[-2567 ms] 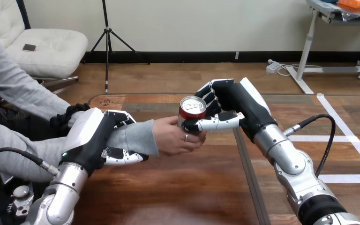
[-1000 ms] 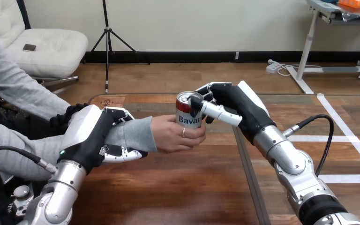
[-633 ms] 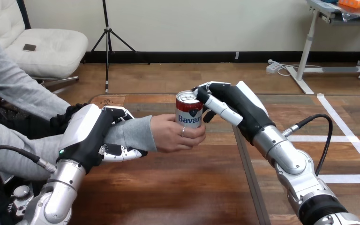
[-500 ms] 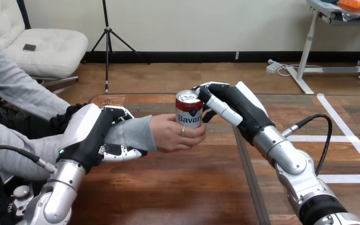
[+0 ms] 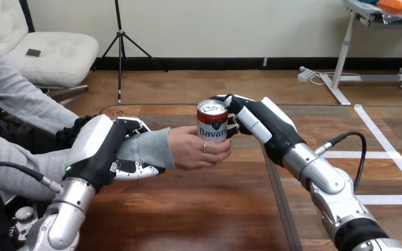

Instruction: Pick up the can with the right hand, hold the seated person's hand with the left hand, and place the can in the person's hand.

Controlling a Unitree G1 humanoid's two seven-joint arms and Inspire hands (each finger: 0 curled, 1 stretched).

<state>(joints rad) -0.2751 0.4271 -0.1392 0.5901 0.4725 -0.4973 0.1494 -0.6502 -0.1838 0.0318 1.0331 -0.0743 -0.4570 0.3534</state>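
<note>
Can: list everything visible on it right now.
The can looks like a small metal drinks can, with a silver lid, a red band under the rim and a white lower body with blue print and a crest. It stands upright above the table. The person's hand wraps round its lower half. The right hand sits behind it and to its right, thumb straight and off the can. Whether its fingers touch the rim cannot be told.

Wooden table (image 5: 199,209), reddish-brown boards, glossy finish, rounded far-left corner, dark seam (image 5: 282,209) running front to back, right of centre.
</note>
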